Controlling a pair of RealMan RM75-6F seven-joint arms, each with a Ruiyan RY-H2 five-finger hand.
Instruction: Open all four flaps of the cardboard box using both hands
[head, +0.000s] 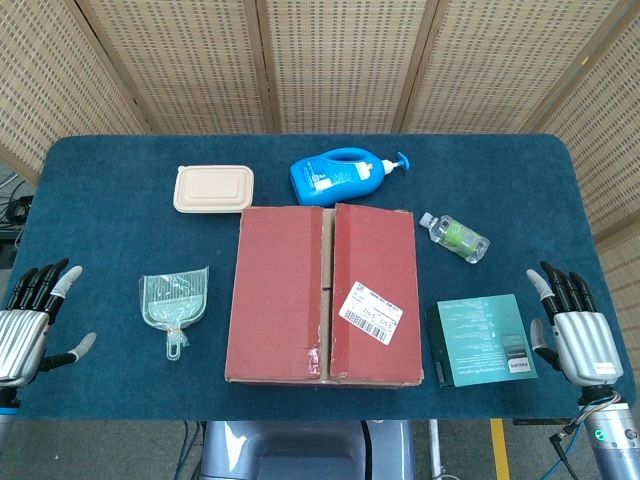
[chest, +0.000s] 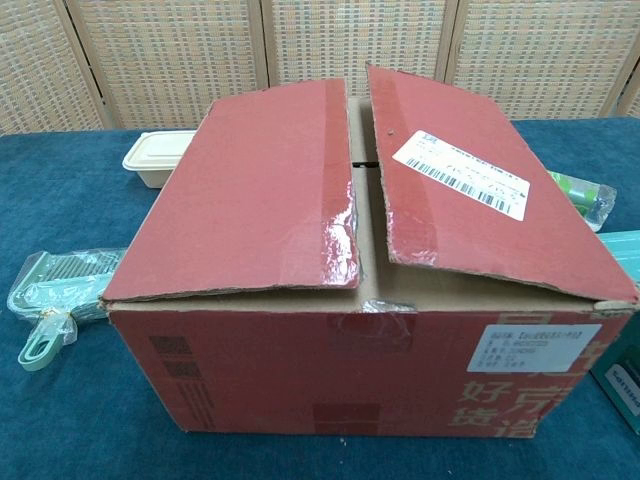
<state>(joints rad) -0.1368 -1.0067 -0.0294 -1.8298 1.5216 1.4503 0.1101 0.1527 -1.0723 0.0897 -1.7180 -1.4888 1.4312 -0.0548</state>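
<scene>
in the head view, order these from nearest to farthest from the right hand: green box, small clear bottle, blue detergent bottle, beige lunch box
From the right hand:
1. green box, just beside it
2. small clear bottle, behind the green box
3. blue detergent bottle, behind the box
4. beige lunch box, far left rear

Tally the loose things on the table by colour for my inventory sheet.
Red: 1, cardboard box
Blue: 1, detergent bottle
Beige: 1, lunch container
Green: 3, dustpan, small bottle, Philips box
Total: 6
</scene>
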